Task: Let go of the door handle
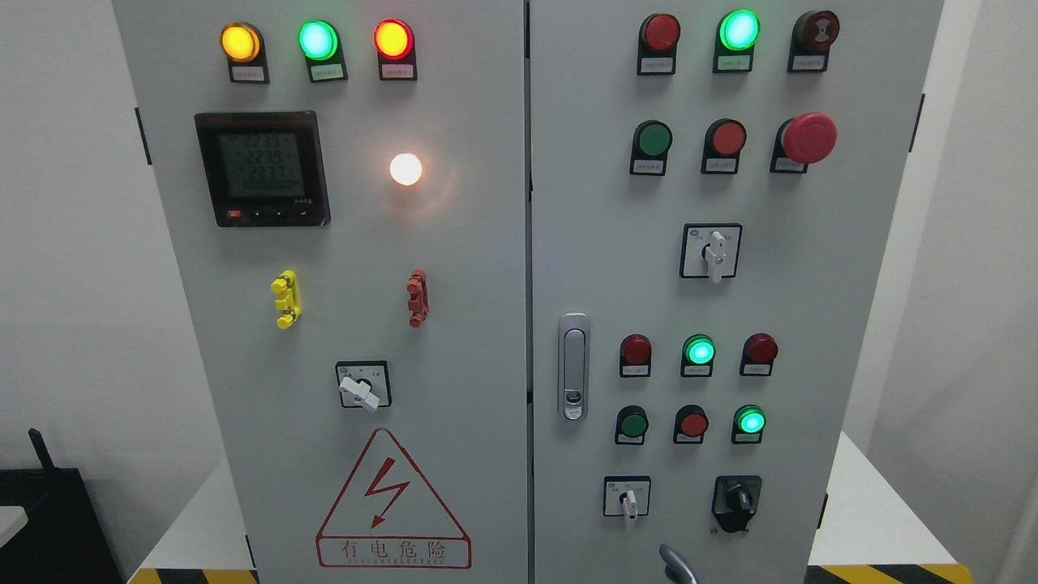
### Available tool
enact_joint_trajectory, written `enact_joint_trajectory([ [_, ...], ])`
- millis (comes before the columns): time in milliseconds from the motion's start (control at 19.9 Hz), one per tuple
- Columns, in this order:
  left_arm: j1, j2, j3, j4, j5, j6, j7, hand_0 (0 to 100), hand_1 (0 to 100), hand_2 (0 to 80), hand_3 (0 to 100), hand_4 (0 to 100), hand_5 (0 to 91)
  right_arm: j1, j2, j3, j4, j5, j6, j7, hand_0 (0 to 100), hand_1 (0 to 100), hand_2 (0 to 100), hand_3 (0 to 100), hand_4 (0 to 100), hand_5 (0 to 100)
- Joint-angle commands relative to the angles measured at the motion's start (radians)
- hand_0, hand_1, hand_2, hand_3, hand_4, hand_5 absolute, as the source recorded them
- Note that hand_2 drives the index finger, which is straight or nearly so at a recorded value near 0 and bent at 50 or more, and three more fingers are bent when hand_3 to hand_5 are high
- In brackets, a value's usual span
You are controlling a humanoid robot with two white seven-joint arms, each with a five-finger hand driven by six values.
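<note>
The grey electrical cabinet has two closed doors. The silver door handle sits upright and flush at the left edge of the right door, at mid height. Nothing touches it. A small grey curved part of my right hand shows at the bottom edge, well below and to the right of the handle, apart from it. The rest of that hand is out of frame. My left hand is not in view.
The right door carries lamps, push buttons, a red mushroom stop button and rotary switches. The left door has a meter, lamps, a switch and a red warning triangle. A black object stands at lower left.
</note>
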Motion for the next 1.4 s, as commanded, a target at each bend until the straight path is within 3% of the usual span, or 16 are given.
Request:
enact_joint_trajectory([
  [0,-0.026,-0.001,0.017,0.0,0.0,0.001,0.0,12,39,0.0,0,0,0.0,-0.086,0.008,0.047,0.008,0.465,0.001,-0.033,35,26,0,77,84,96],
  [201,-0.026,-0.001,0.017,0.0,0.0,0.001,0.0,12,39,0.0,0,0,0.0,-0.149,0.011,0.069,0.035,0.709,0.093,-0.025,36,26,0,84,95,99],
  [351,-0.025,0.001,0.017,0.0,0.0,0.001,0.0,12,39,0.0,0,0,0.0,-0.258,0.01,0.074,0.063,0.78,0.139,-0.024,36,27,0,85,93,99],
  [401,-0.026,-0.001,0.017,0.001,0.0,0.001,0.0,12,39,0.0,0,0,0.0,-0.28,0.011,0.074,0.07,0.803,0.144,-0.022,36,27,0,87,97,100],
  [602,-0.026,-0.001,0.017,0.0,0.0,0.001,0.0,12,39,0.0,0,0,0.0,-0.36,0.011,0.081,0.121,0.84,0.205,0.022,32,27,0,97,100,100],
  [752,-0.026,-0.001,0.017,0.0,0.0,0.001,0.0,12,39,0.0,0,0,0.0,-0.383,0.011,0.091,0.129,0.858,0.233,0.036,29,26,0,100,100,100],
  [853,-0.026,-0.001,0.017,0.0,0.0,0.001,0.0,12,39,0.0,0,0,0.0,-0.384,0.011,0.092,0.127,0.897,0.256,0.082,27,26,0,100,100,100],
  [1003,-0.026,-0.001,0.017,0.0,0.0,0.001,0.0,12,39,0.0,0,0,0.0,-0.384,0.011,0.098,0.127,0.906,0.291,0.116,27,26,0,100,100,100],
  [1153,-0.026,-0.001,0.017,0.0,0.0,0.001,0.0,12,39,0.0,0,0,0.0,-0.404,0.011,0.097,0.127,0.907,0.294,0.121,28,26,0,100,100,100],
  [1354,-0.026,-0.001,0.017,0.0,0.0,0.001,0.0,12,39,0.0,0,0,0.0,-0.41,0.011,0.097,0.129,0.909,0.296,0.167,29,25,0,100,100,100],
])
